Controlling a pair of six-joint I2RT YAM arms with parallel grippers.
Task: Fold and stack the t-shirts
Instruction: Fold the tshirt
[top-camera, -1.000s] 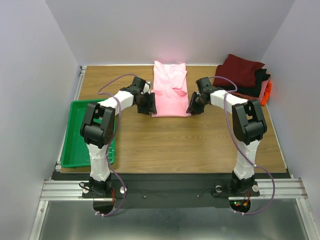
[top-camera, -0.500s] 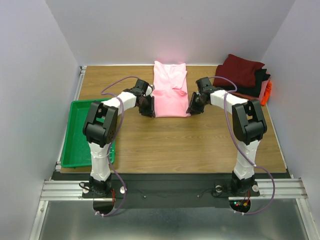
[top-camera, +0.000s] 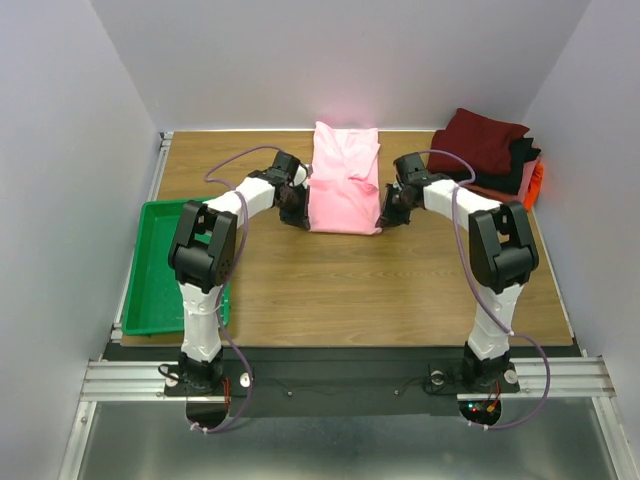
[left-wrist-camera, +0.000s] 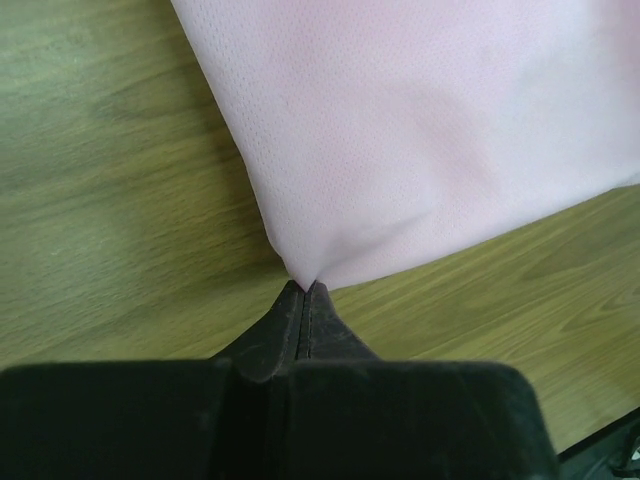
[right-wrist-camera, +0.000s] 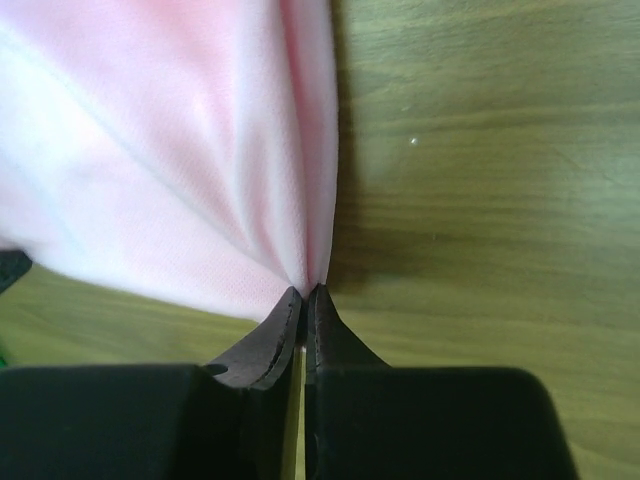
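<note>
Soft, fairly bright overhead light. Close up, the pink t-shirt (right-wrist-camera: 150, 150) throws a soft shadow on the table (right-wrist-camera: 480, 180) just right of the right claw (right-wrist-camera: 305, 295), and just left of the left claw (left-wrist-camera: 303, 290). Both claw bodies look dark and blurred.

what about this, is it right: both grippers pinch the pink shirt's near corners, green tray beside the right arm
Not quite: the top external view shows the green tray beside the left arm. The left gripper and right gripper do pinch the near corners of the pink shirt.
</note>
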